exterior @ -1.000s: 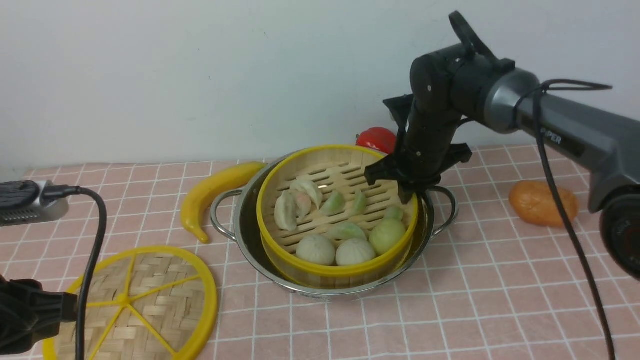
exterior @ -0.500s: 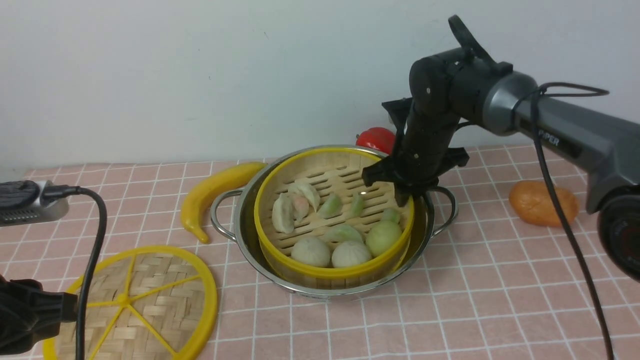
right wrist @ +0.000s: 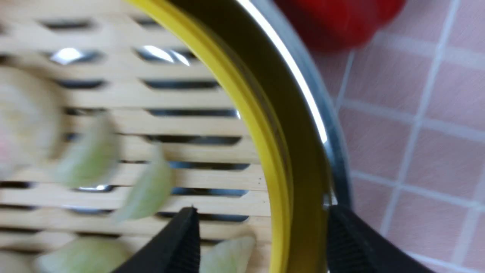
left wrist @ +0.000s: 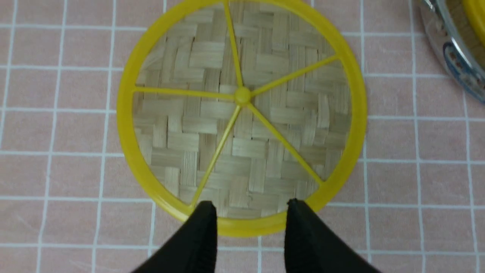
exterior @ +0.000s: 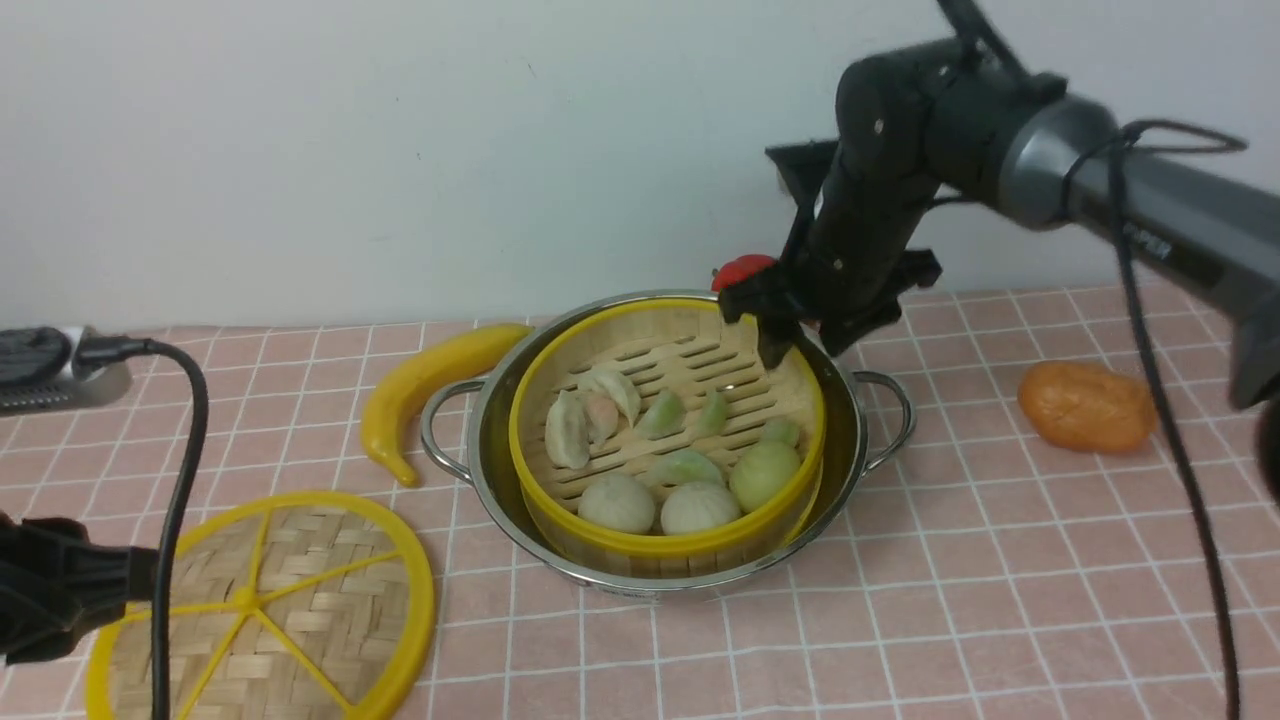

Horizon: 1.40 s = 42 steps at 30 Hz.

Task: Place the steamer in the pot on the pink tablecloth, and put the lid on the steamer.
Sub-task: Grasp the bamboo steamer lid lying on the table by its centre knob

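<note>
banana point(exterior: 430, 385) left | red fruit point(exterior: 742, 270) rear | orange lump point(exterior: 1085, 407) right | left wrist camera far left

Shiny polished steel pot point(exterior: 487, 440); steamer point(exterior: 680, 360) pale slatted bamboo, glossy yellow plastic rim; lid point(exterior: 300, 590) rough woven bamboo; tablecloth point(exterior: 1000, 600) matt pink cloth; banana point(exterior: 430, 380) glossy yellow.

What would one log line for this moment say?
steamer: in pot | lid: flat on tablecloth, off steamer | right gripper: open above steamer rim | left gripper: open at lid rim

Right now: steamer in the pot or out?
In. The steamer sits level inside the pot, whose steel rim rings it all round. The lid is off, flat on the pink tablecloth.
</note>
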Motion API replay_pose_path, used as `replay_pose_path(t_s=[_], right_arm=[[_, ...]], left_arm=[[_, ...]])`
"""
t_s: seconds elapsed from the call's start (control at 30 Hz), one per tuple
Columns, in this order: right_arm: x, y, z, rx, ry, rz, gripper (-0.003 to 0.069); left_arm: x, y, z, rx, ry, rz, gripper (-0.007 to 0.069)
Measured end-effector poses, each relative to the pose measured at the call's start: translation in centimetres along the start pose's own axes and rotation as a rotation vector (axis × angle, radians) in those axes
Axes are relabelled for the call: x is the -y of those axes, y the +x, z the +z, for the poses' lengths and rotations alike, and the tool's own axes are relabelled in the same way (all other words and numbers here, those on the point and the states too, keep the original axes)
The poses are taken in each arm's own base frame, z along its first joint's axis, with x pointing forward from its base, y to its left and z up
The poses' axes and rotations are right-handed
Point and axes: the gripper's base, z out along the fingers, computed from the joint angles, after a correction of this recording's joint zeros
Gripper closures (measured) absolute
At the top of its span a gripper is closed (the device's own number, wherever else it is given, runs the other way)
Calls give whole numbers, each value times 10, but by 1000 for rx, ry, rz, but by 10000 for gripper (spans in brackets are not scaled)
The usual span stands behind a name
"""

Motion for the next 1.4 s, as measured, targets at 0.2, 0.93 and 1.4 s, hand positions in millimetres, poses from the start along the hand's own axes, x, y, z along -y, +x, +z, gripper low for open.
replay_pose_path(t_s=[0.2, 0.93, 1.4], right_arm=[[-1, -4, -100, 200, -6, -44, 203], [34, 245, -443, 898, -317, -136, 203], [57, 339, -463, 1024, -368, -104, 203]], left_arm=[[0, -10, 25, -48, -3, -12, 382], [0, -46, 165, -286, -21, -24, 382], [0, -43, 181, -326, -23, -24, 508]])
